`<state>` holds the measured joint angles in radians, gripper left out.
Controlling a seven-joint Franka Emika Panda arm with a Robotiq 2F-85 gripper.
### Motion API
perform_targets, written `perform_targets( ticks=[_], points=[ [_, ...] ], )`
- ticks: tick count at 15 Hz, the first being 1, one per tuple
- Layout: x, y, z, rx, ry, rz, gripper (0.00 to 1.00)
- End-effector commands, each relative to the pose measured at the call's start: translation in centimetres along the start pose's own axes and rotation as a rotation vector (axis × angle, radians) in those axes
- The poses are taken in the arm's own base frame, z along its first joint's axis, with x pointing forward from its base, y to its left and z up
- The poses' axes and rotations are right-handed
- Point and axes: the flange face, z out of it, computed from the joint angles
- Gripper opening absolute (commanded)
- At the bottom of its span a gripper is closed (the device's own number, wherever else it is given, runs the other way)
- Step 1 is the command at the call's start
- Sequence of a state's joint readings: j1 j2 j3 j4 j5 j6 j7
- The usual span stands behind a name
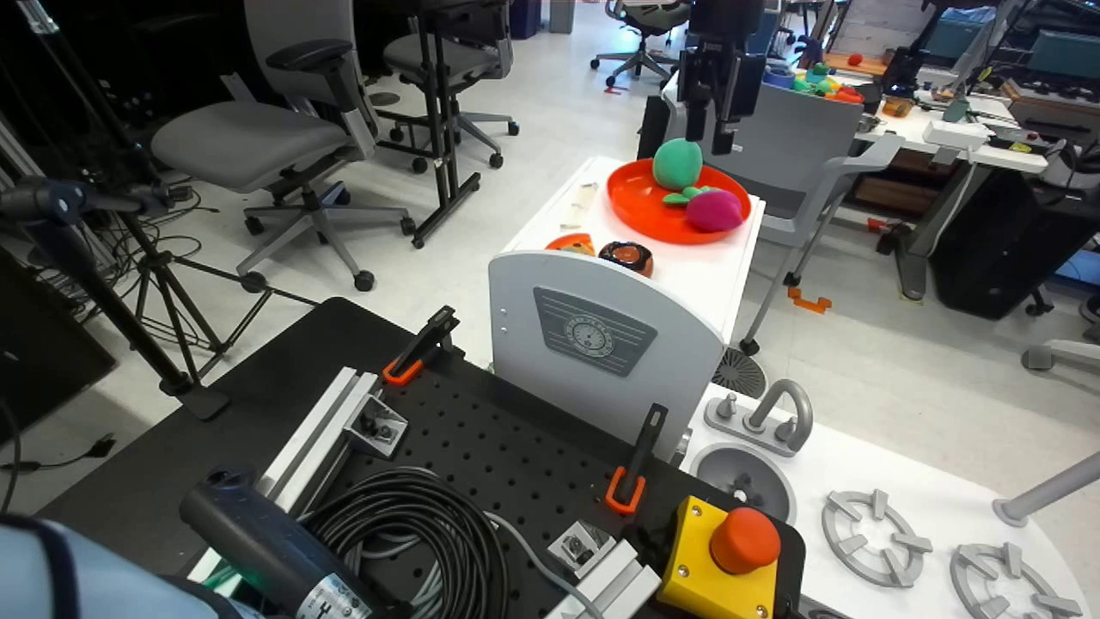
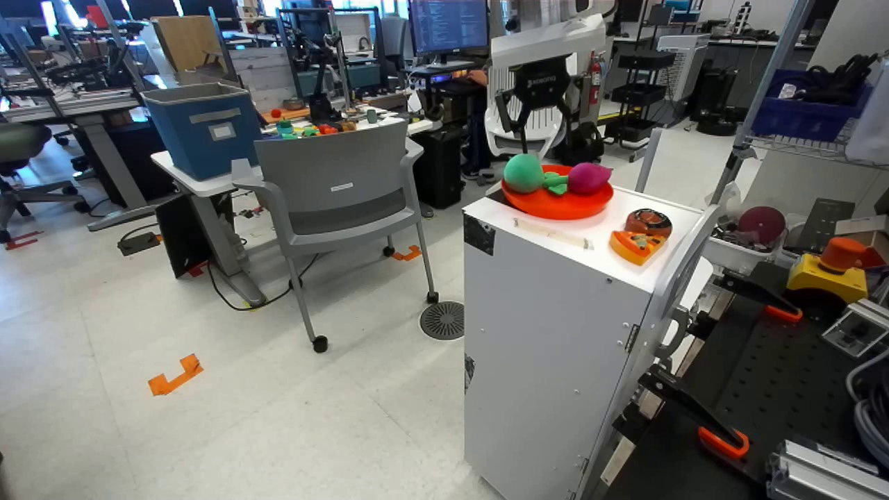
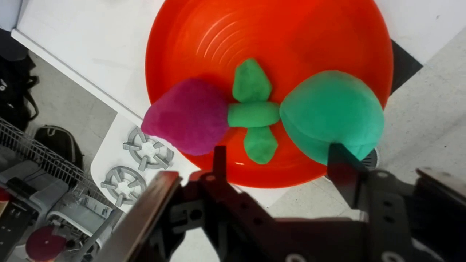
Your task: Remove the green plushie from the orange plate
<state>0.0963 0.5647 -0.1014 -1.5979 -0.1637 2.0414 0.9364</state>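
Note:
The green plushie [image 3: 333, 112], a soft round ball, rests on the orange plate [image 3: 291, 36] near its rim. Both also show in an exterior view, the green plushie [image 1: 677, 163] on the far side of the orange plate [image 1: 632, 206]. Beside the ball lies a magenta toy [image 3: 191, 116] with a light green leafy stem [image 3: 253, 114] reaching toward it. My gripper [image 3: 278, 148] hangs over the plate with its fingers apart and nothing held. One fingertip [image 3: 338, 154] overlaps the ball's lower edge in the wrist view; whether it touches, I cannot tell.
The plate stands on a white cabinet top [image 2: 604, 260]. A toy donut [image 2: 649, 222] and a toy pizza slice [image 2: 637, 244] lie beside it. A grey upright panel [image 1: 593, 335] rises at the cabinet's edge. A grey chair [image 2: 333, 187] stands close by.

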Motion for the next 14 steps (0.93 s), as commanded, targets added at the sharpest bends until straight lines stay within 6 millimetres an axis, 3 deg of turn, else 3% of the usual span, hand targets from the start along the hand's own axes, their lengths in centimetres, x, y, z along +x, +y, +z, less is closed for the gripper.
perform_targets(
  ticks=[1,6,14],
  points=[
    [0.33,-1.02,-0.05,0.012,-0.010,0.016,0.42],
    [0.55,-1.34,-0.10,0.015,-0.005,0.015,0.03],
    [0.55,-1.39,-0.18,0.021,0.000,0.015,0.00]
  ],
)
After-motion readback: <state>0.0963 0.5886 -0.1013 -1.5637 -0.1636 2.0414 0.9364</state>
